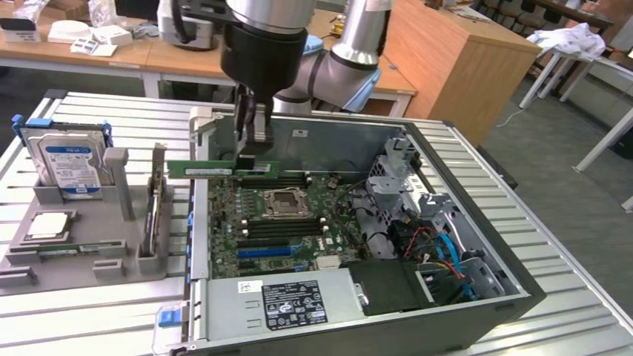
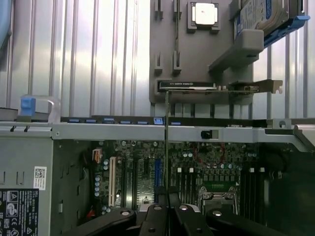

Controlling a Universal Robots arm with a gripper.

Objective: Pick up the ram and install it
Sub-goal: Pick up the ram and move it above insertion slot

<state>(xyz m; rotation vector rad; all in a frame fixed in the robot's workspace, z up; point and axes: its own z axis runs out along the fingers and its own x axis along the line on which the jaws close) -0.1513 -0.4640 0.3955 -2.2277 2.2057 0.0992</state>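
Universal Robots arm at work over an open computer case [image 1: 475, 297]: the gripper [image 1: 252, 165] has its 2 fingers pinched on the ram [image 1: 203, 169], a thin green stick held level on its long edge. The ram is held above the case, reaching out over its left edge as the exterior view sees it. Its lower edge is well clear of the slots. In the wrist view the ram [image 2: 167, 147] appears edge-on, rising from the closed gripper [image 2: 167, 204] above the motherboard [image 2: 216, 172]. Well away from the socket, outside the case toward the exterior view's left, a grey fixture tray [image 1: 89, 259] holds 1 upright hard drive [image 1: 67, 159] and 1 flat processor [image 1: 47, 226].
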